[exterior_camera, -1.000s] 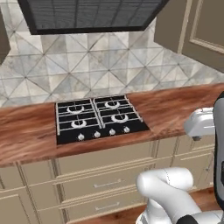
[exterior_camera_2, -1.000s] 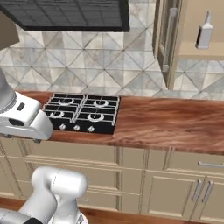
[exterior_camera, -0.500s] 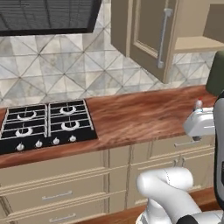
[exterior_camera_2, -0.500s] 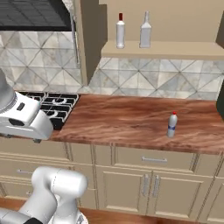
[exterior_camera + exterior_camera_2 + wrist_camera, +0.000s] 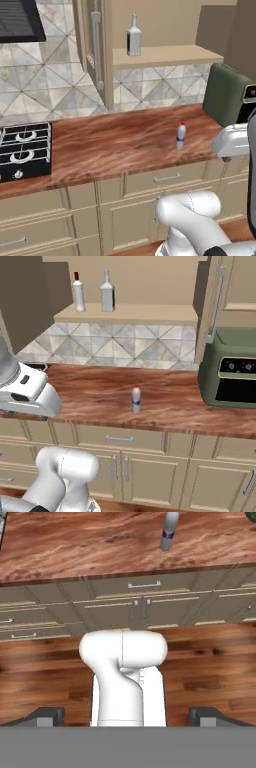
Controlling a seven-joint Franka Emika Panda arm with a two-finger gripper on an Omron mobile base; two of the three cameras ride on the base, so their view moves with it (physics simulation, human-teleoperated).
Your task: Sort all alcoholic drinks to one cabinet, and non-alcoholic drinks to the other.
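An open wall cabinet [image 5: 150, 315] holds two alcoholic drinks on its shelf: a slender white bottle with a dark red cap [image 5: 78, 292] and a squarish clear-grey long-necked bottle [image 5: 107, 292] [image 5: 133, 35]. A small clear bottle with a red cap and blue label [image 5: 181, 136] [image 5: 136, 399] [image 5: 169, 532] stands upright on the wooden counter [image 5: 115, 145], below the cabinet. My gripper [image 5: 127, 718] is open and empty, pointing down over the floor in front of the drawers, well short of the small bottle.
A green countertop oven [image 5: 230, 373] [image 5: 227, 95] sits at the counter's right end. The cabinet's door [image 5: 95, 50] with its grey bar handle swings out on the left. A black hob [image 5: 22, 150] lies further left. Drawers [image 5: 145, 587] run under the counter.
The whole picture has shifted: the base has driven right, from the hob to the open cabinet and the small bottle. My gripper stays open.
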